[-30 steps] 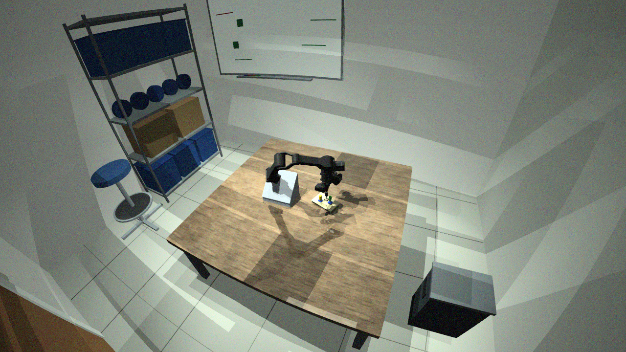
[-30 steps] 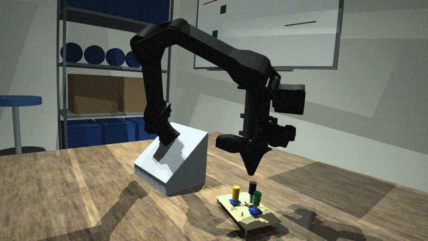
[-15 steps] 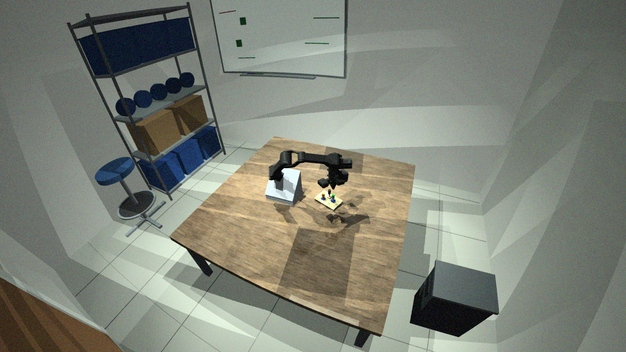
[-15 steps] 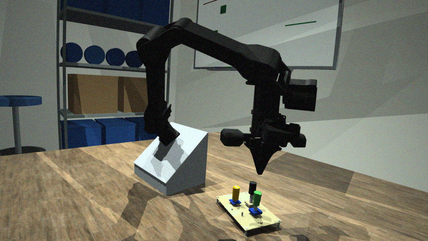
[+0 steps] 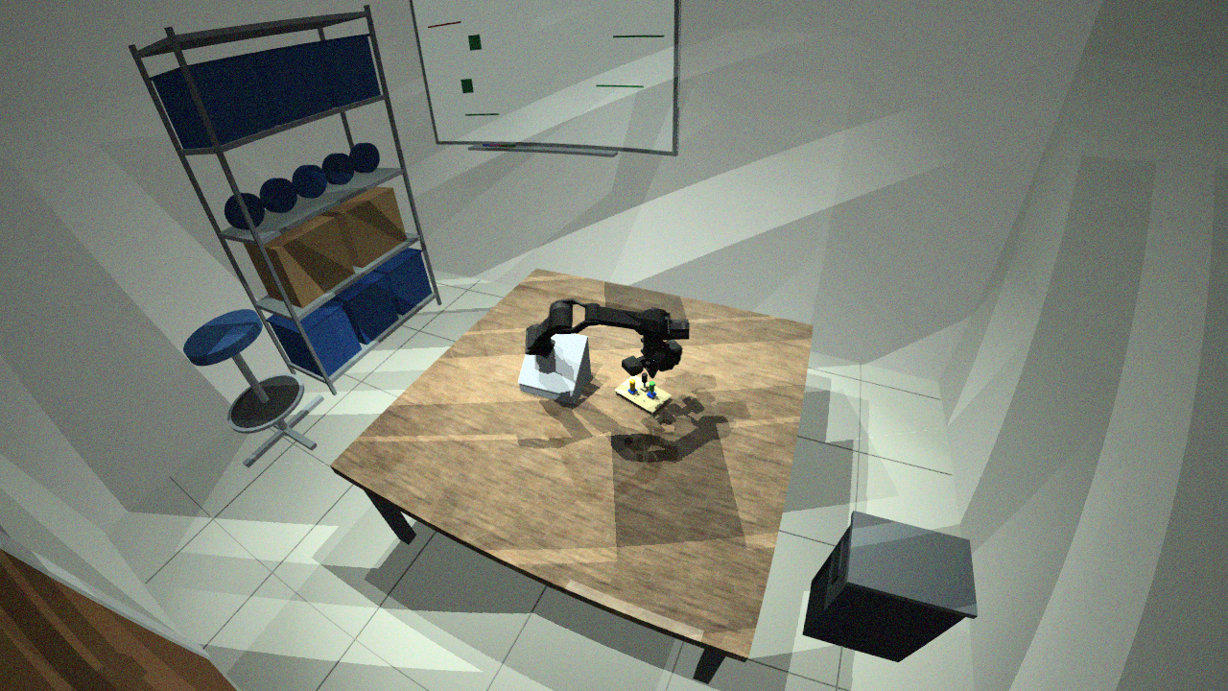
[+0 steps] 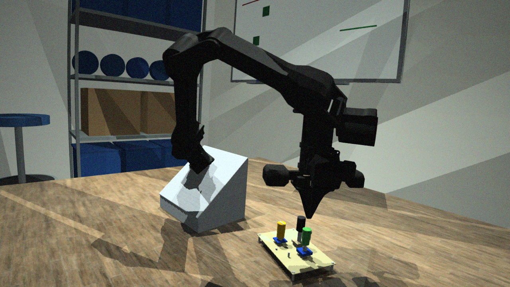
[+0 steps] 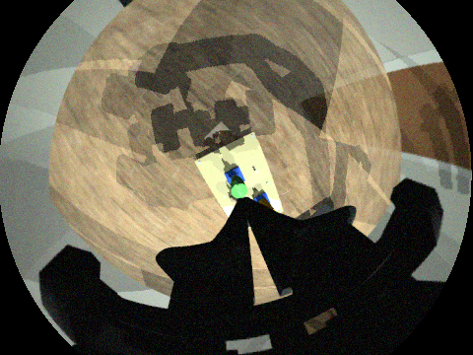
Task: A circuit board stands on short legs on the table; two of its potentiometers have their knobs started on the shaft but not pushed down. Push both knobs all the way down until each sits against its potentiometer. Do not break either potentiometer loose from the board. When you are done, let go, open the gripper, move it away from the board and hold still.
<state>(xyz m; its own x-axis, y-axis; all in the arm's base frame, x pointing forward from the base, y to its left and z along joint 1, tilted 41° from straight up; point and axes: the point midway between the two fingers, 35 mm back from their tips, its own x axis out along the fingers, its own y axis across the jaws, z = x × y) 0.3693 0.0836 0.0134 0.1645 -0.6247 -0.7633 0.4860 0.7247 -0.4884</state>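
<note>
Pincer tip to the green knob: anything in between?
Nothing solid. In the exterior view the shut pincer hangs above the green knob, open air between them; the black knob stands just beside that gap, left of the tip.

Metal shelf rack [image 5: 177,146] at ten o'clock: dark blue bin on top, row of dark blue balls [image 5: 309,180], two cardboard boxes [image 5: 326,240], blue crates [image 5: 373,300] lowest. Blue round stool [image 5: 222,337] just beside it, at nine o'clock. Whiteboard [image 5: 549,68] on far wall, twelve o'clock. Dark grey cabinet [image 5: 897,592] on tiled floor, four o'clock. Wooden table [image 5: 531,481] centre.
</note>
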